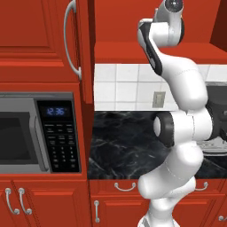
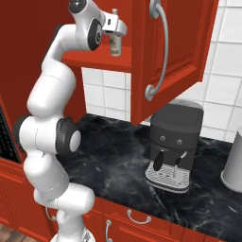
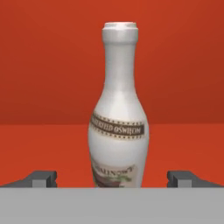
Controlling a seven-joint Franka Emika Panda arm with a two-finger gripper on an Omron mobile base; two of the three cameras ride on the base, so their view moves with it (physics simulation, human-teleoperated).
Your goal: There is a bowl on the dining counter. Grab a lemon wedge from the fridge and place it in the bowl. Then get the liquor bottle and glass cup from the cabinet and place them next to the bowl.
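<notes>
Up there, the liquor bottle (image 3: pixel 118 109) stands upright, neck up, seemingly near the cabinet (image 2: pixel 101 57) shelf's front edge; the gripper (image 3: pixel 112 179) spreads wide, empty, fingertips flanking it, red space either side.

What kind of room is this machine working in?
A home kitchen, by the look of it: a built-in microwave, an espresso machine on a black marble counter, and red wall cabinets over white tiles.

The liquor bottle (image 3: pixel 119 113) is pale grey-white with a dark brown, light-lettered band. The cabinet (image 2: pixel 177 52) is red with a grey handle. The counter (image 1: pixel 124 142) is black with white veins; the coffee machine (image 2: pixel 174 144) is dark grey.
</notes>
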